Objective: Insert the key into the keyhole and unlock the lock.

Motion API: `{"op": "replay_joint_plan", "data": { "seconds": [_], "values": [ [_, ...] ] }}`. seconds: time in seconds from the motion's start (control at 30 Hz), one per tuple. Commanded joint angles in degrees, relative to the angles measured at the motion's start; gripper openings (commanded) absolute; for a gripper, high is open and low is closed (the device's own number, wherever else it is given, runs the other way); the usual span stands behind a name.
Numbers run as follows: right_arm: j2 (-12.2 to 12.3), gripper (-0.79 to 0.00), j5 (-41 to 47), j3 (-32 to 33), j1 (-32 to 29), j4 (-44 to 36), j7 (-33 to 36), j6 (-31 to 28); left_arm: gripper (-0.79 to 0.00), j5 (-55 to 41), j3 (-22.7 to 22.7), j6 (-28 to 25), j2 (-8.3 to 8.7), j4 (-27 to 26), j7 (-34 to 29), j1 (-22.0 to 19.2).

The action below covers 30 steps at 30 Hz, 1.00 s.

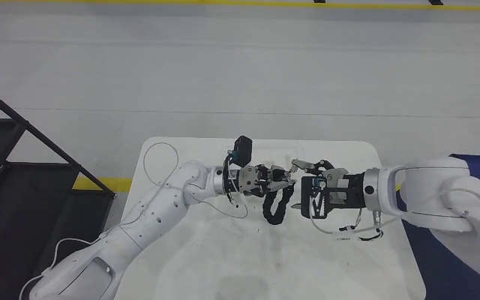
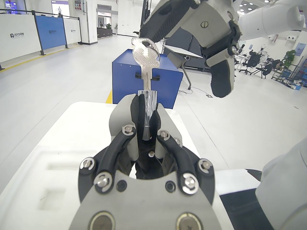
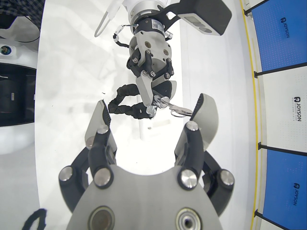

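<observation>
My left gripper [image 2: 146,118] is shut on the chrome cylinder of the lock [image 2: 148,104], held above the white table [image 1: 180,255]. The lock's black cable [image 3: 124,100] loops below it. A silver key [image 2: 145,58] with a ring stands with its blade in the keyhole. My right gripper [image 3: 153,104] faces the left gripper [image 3: 156,89] and is open, its two fingers straddling the key [image 3: 179,110]. One right finger pad [image 2: 165,20] touches the key's ring; the other finger [image 2: 221,77] stands apart. From above, both grippers [image 1: 296,180] meet over the table's middle.
The table has shallow rectangular recesses [image 2: 57,166] near the left arm. White cables [image 1: 161,161] trail from the left arm over the table. A blue cabinet [image 2: 168,82] stands on the floor beyond the table's far edge.
</observation>
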Motion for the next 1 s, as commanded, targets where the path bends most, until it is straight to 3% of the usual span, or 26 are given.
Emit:
{"op": "replay_joint_plan", "data": {
  "seconds": [0.0, 0.17, 0.43, 0.73, 0.83, 0.9, 0.97],
  "values": [
    [-0.17, -0.194, 0.11, -0.03, 0.46, 0.14, 0.91, 0.26, -0.785, 0.12, -0.27, -0.16, -0.16, 0.12, -0.17, 0.11],
    [-0.39, -0.219, -1.58, 0.83, 1.58, 0.77, 2.62, -0.15, -0.785, 0.40, -0.97, -1.19, -0.49, 0.42, -1.12, 0.38],
    [-0.87, -0.382, -4.27, 1.26, 1.77, 2.87, -0.27, -2.45, -0.785, 0.43, -1.06, -1.19, -0.76, -0.66, -2.63, 0.68],
    [-1.61, -0.422, -4.97, 0.74, 1.69, 4.37, -2.09, -3.32, -0.785, 0.03, -0.96, -1.19, -0.90, -1.35, -3.77, 0.66],
    [-1.76, -0.566, -4.47, 0.78, 1.56, 4.63, -2.39, -3.54, -0.785, -0.08, -1.00, -1.19, -0.88, -1.42, -3.98, 0.66],
    [-1.83, -0.760, -4.09, 0.90, 1.46, 4.75, -2.39, -3.64, -0.785, -0.15, -1.06, -1.19, -0.85, -1.46, -4.13, 0.67],
    [-1.88, -0.785, -3.69, 1.00, 1.37, 4.75, -2.15, -3.79, -0.785, -0.20, -1.18, -1.19, -0.81, -1.49, -4.22, 0.70]
  ]
}}
